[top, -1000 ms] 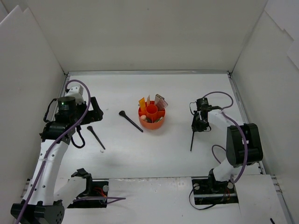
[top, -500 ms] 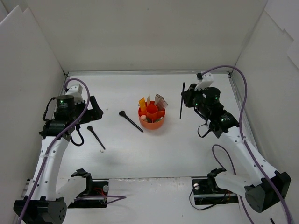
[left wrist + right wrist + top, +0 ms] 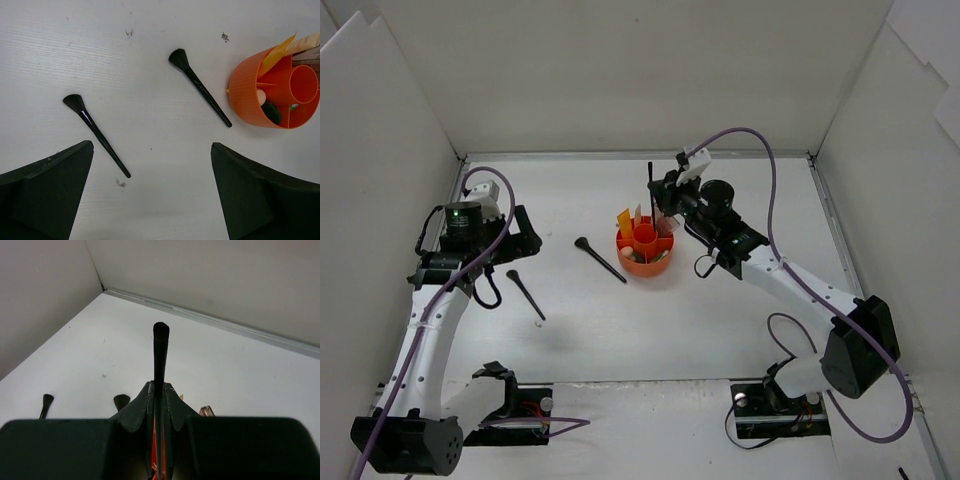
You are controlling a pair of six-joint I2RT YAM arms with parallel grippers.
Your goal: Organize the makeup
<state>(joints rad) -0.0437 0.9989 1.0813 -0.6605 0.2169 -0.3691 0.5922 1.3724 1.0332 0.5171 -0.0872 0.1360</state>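
Note:
My right gripper (image 3: 659, 211) is shut on a thin black brush (image 3: 651, 178) and holds it upright, bristles up (image 3: 160, 347), just above the red-orange round holder (image 3: 632, 266). The holder's compartments hold an orange tube (image 3: 278, 50), a beige stick (image 3: 309, 41), a palette (image 3: 665, 216) and a dark green compact (image 3: 272, 113). Two more black brushes lie on the table, one (image 3: 200, 88) beside the holder and one (image 3: 95, 134) further left. My left gripper (image 3: 151, 150) hangs open above the table near the left brush, holding nothing.
White walls enclose the table on the left, back and right (image 3: 880, 130). A few small dark specks (image 3: 224, 36) mark the table surface. Purple cables loop from both arms (image 3: 760, 150).
My right arm has swung from the table's right side leftwards, carrying the brush to a spot over the holder. The left arm has hardly moved.

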